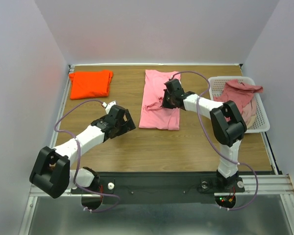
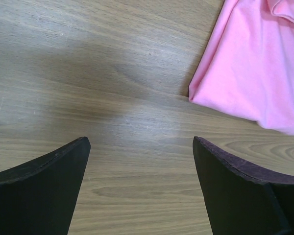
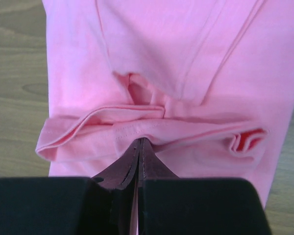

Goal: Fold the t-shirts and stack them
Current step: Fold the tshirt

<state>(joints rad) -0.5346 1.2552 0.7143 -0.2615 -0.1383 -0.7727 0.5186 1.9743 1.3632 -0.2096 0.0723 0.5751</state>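
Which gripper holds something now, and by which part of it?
The right gripper is shut on the pink t-shirt, pinching a folded-over edge. The left gripper is open over the table, empty.

Two white-shelled arms, the left arm (image 1: 81, 141) and the right arm (image 1: 201, 104), carry bulky black joint housings (image 1: 49, 171) and thin lilac cables (image 1: 63, 117). The black, wedge-shaped left gripper (image 2: 139, 142) and right gripper (image 3: 139, 143) have dark maroon finger pads (image 3: 154, 165).

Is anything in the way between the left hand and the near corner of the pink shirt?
Nothing visible. The left hand is open over the table, and only wood lies between it and the corner of the pink shirt. The right hand is shut on the same shirt farther along, clear of that path.
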